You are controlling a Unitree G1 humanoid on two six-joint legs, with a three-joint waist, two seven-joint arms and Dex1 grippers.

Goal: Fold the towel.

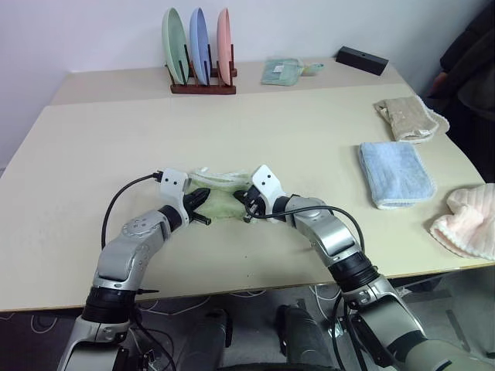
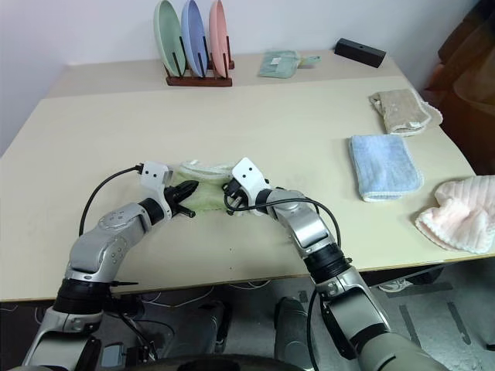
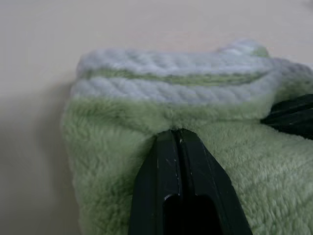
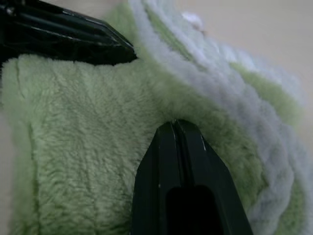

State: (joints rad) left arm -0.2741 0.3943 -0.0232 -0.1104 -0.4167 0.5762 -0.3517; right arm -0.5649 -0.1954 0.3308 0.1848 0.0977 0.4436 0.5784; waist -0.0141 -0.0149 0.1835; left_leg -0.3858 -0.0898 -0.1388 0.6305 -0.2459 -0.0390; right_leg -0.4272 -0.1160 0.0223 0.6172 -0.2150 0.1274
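L gripper [image 1: 203, 202] clenched, tips pressed into the towel's [image 1: 223, 202] left end; no fabric visibly caught between its fingers [image 3: 178, 161]; R gripper [image 1: 246, 202] likewise clamped shut, nosing into the right end; can't tell if either truly has cloth. Towel lies bunched on the table [image 1: 309, 139] near the front edge, directly between the two grippers, long axis left-right; both arms equally near, one per end. Next move prob. is opening both grippers together.
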